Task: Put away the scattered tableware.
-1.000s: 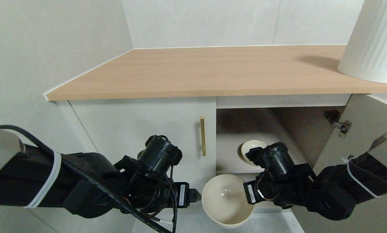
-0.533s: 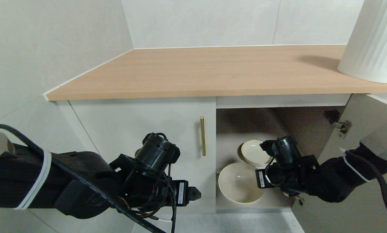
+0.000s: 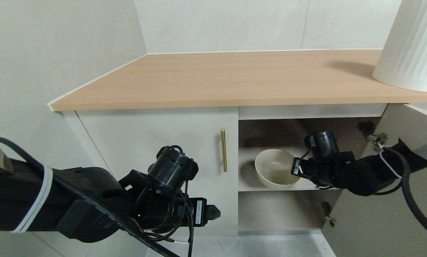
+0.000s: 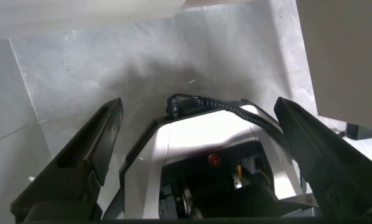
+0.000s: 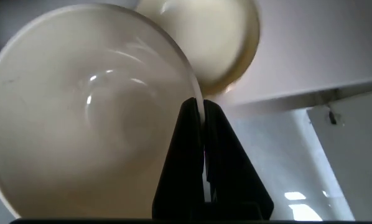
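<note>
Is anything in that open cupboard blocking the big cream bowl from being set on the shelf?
The right gripper holds the big cream bowl by its rim at the cupboard's upper shelf. A smaller cream bowl lies just behind it, deeper inside, and might stop it going further back. Nothing else visible blocks it.

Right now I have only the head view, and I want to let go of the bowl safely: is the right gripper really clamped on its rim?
Observer: Yes. The right wrist view shows the right gripper pinching the rim of the big bowl.
Operator: Anything hidden behind that bowl?
Observer: A smaller bowl lies just beyond it; I cannot tell whether they touch.
Operator: And the left gripper?
Observer: The left wrist view shows the left gripper open, holding nothing.
</note>
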{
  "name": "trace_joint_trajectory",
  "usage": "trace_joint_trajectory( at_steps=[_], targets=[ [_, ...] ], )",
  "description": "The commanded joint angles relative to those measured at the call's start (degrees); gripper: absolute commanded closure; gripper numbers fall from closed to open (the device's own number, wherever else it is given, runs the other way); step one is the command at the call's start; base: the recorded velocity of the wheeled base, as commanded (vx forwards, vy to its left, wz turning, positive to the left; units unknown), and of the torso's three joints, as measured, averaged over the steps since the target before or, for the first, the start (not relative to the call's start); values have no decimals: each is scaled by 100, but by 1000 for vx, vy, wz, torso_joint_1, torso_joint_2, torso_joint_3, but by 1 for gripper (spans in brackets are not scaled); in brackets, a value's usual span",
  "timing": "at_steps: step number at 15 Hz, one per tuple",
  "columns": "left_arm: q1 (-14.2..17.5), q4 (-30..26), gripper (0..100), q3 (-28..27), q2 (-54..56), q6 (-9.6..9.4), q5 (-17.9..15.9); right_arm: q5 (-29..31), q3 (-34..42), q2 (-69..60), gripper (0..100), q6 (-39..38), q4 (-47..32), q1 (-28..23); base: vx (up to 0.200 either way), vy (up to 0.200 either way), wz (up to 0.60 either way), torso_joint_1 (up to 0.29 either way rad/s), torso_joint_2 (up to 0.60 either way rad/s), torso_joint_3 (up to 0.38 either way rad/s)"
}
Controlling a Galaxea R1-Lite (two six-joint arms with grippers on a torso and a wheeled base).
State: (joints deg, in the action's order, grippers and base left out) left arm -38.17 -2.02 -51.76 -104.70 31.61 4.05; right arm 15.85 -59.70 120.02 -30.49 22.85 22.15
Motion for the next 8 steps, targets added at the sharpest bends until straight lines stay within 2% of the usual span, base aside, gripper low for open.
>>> trace_joint_trajectory(
  at_steps=[1,4,8],
  targets=[
    [2,0,0,-1,3,3,0,76,-191,206,100,-54,1,-70,0,0,0,0,0,0],
    [2,0,0,-1,3,3,0,129,-455,356,100,-379,1,-185,0,0,0,0,0,0],
    [2,0,0,-1,3,3,0,481,-807,707,100,-440,1,-431,0,0,0,0,0,0]
  ],
)
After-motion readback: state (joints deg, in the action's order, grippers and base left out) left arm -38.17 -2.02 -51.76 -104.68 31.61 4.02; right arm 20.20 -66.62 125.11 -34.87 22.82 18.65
